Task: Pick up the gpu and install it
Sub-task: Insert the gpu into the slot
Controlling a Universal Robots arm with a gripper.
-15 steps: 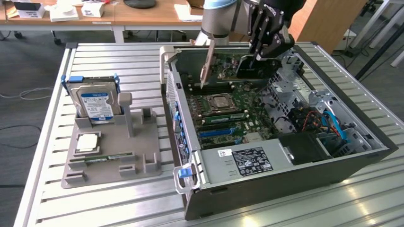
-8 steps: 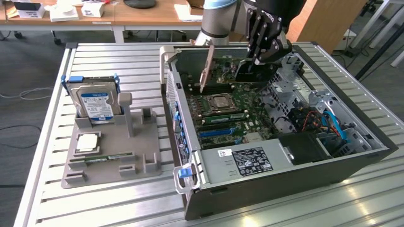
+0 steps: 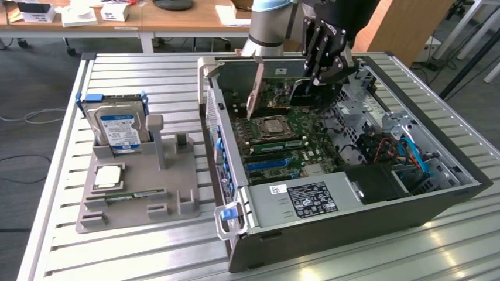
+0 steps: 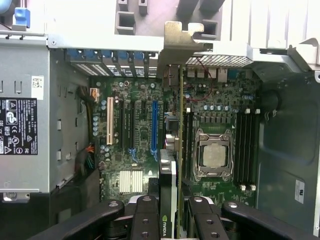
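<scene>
You are holding the gpu (image 4: 168,167) edge-on in the gripper (image 4: 169,212), its jaws partly closed and clamping the card from both sides, above the motherboard (image 4: 135,145) inside the open computer case (image 3: 343,234) on the bench (image 3: 117,252). The card is hanging near the blue slot (image 4: 154,125), not yet seated. To my eye, you are needing to square the card upright, line its metal bracket (image 4: 182,45) with the rear opening, and press down evenly.

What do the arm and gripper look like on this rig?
The arm is a round silver-grey tube with a light blue joint cap. The gripper is all black, with a boxy body. Its two jointed linkage fingers are studded with round silver pivot pins.
</scene>
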